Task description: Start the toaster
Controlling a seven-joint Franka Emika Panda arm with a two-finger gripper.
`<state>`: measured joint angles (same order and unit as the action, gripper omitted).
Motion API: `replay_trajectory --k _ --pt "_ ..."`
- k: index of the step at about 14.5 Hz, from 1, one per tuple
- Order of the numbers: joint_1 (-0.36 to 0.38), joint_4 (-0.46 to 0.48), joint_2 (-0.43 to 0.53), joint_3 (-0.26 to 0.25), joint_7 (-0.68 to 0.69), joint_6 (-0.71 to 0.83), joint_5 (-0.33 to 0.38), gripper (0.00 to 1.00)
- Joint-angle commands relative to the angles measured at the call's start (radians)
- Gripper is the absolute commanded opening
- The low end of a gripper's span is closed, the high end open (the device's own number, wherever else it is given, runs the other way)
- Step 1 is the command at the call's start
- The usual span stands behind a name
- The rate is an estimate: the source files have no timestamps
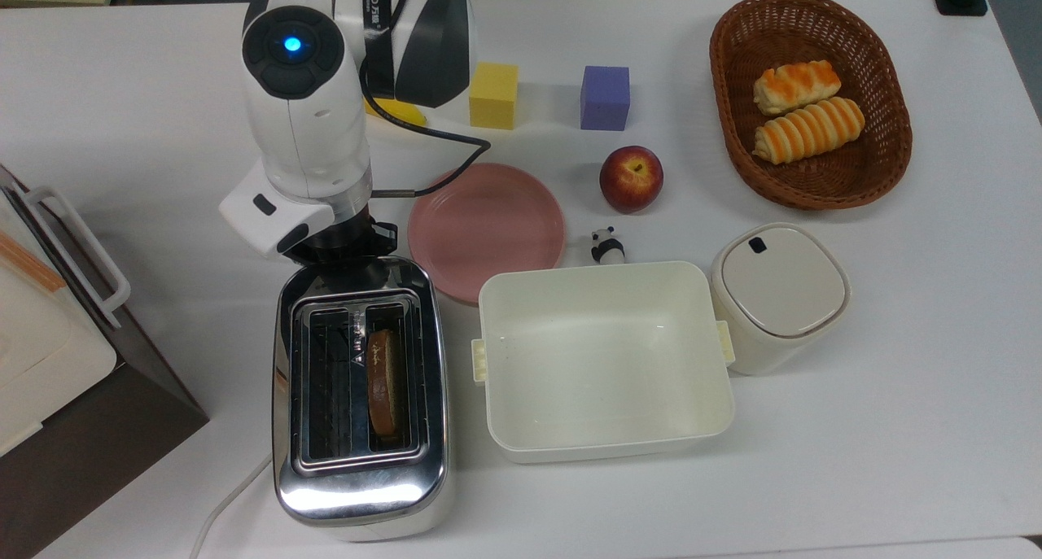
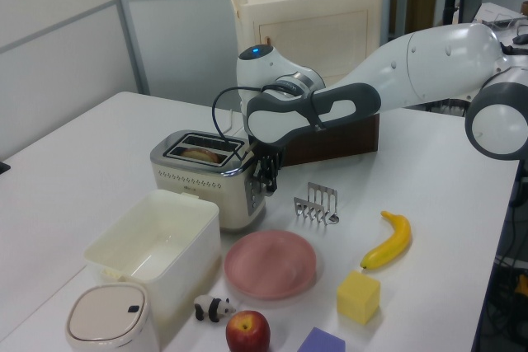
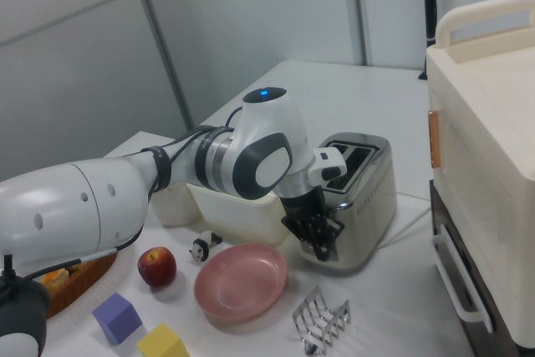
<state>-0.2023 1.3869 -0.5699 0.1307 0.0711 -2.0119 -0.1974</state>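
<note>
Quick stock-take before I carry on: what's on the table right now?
toaster: 1, chrome, top view's lower left
bread slice: 1, brown, in toaster slot
tub: 1, cream, beside toaster
bin: 1, cream, beside tub
plate: 1, pink, centre
panda: 1, black-white, by plate
apple: 1, red
cubes: yellow, purple
banana: 1, yellow
rack: 1, wire
basket: 1, brown, two rolls
box appliance: 1, cream-brown
hand: at toaster's end
</note>
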Motion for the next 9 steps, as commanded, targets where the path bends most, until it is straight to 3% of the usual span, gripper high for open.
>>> replay_trajectory --k 1,5,9 --pt "0.001 0.034 0.053 -0.008 0.003 -0.024 -0.010 0.25" --pt "0.004 0.035 0.102 -0.006 -0.001 0.030 -0.005 0.10" --pt "0.004 0.034 0.149 0.003 -0.001 0.070 -0.002 0.10"
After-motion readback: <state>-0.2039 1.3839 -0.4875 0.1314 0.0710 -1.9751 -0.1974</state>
